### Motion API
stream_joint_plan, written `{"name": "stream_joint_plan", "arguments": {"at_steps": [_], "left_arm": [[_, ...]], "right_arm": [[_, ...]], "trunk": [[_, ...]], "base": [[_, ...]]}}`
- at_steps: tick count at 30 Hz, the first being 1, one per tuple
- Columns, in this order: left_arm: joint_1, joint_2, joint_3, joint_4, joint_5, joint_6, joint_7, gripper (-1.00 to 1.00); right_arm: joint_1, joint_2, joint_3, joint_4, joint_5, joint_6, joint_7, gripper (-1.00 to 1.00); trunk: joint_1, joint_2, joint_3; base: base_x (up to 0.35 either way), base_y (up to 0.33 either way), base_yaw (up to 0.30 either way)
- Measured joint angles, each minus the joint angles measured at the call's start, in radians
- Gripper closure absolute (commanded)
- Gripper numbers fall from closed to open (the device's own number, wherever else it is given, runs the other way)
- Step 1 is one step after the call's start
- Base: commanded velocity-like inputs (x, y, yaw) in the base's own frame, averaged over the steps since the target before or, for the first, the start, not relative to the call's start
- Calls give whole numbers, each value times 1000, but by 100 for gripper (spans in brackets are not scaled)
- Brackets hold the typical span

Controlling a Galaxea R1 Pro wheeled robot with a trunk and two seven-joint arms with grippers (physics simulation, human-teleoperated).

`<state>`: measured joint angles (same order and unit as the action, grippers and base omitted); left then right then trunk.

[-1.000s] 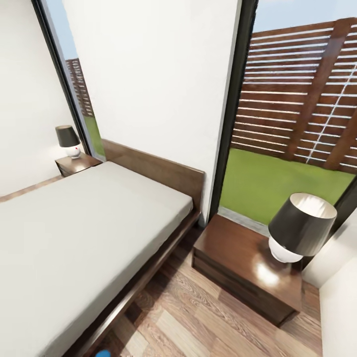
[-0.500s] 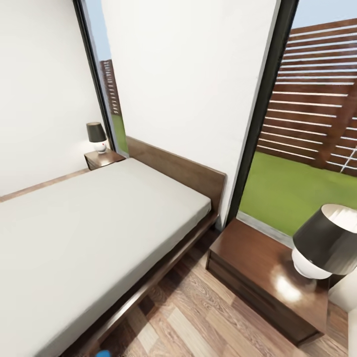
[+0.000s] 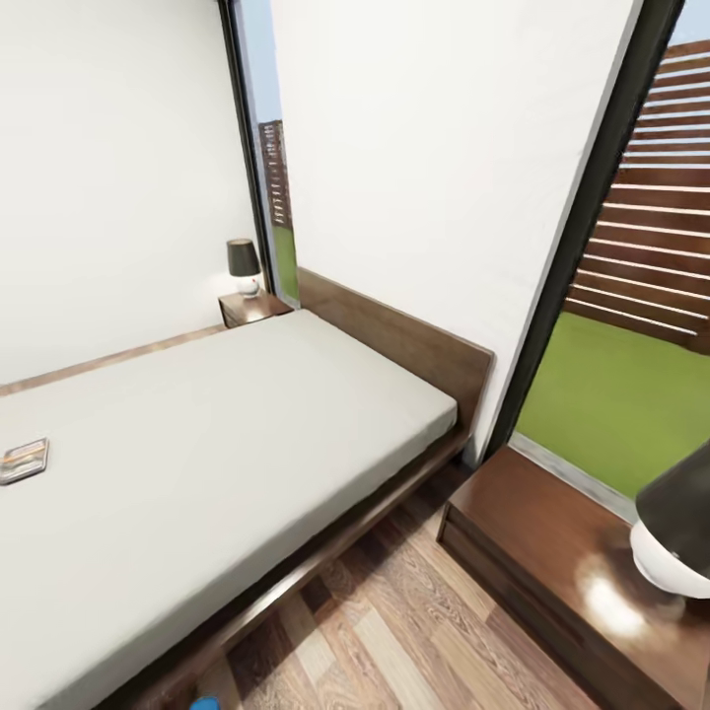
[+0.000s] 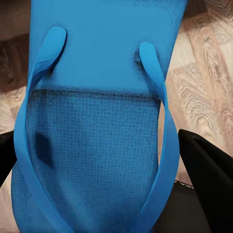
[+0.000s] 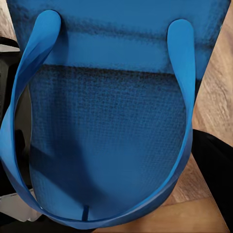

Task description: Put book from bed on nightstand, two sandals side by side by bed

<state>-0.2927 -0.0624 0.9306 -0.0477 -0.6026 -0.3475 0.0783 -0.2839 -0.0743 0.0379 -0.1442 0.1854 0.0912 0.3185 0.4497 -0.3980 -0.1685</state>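
The bed (image 3: 227,463), with its pale mattress and dark wooden frame, spans the left and middle of the head view. The book (image 3: 22,461) lies flat on the mattress at the far left edge. One nightstand (image 3: 532,567) stands close at the right of the bed, the other nightstand (image 3: 253,308) far back by the headboard. In the left wrist view a blue sandal (image 4: 97,63) sits between the dark fingers (image 4: 208,184) of my left gripper (image 4: 104,170), which is shut on it. My right gripper (image 5: 109,145) is shut on a second blue sandal (image 5: 116,63). A blue tip (image 3: 205,704) peeks in at the head view's bottom edge.
A dark-shaded lamp (image 3: 675,537) with a white base stands on the near nightstand, and a small lamp (image 3: 243,264) on the far one. A strip of wood-plank floor (image 3: 394,631) runs between bed and near nightstand. Tall dark-framed windows (image 3: 602,217) flank the white wall.
The head view has swung left: the near nightstand and lamp slid toward the right edge, and the book came into view on the mattress at the left.
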Motion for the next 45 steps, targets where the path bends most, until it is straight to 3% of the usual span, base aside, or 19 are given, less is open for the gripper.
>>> {"name": "stream_joint_plan", "arguments": {"at_steps": [30, 36, 45], "left_arm": [[1, 0, 0, 0, 0, 0, 0, 100], [1, 0, 0, 0, 0, 0, 0, 100], [1, 0, 0, 0, 0, 0, 0, 100]], "right_arm": [[0, 7, 1, 3, 0, 0, 0, 100], [0, 11, 1, 4, -2, 0, -58, 100], [0, 12, 2, 5, -3, 0, -81, 100]], "trunk": [[0, 0, 0], [0, 0, 0], [0, 0, 0]], "base": [[-32, -26, 292], [0, 0, 293], [0, 0, 293]]}}
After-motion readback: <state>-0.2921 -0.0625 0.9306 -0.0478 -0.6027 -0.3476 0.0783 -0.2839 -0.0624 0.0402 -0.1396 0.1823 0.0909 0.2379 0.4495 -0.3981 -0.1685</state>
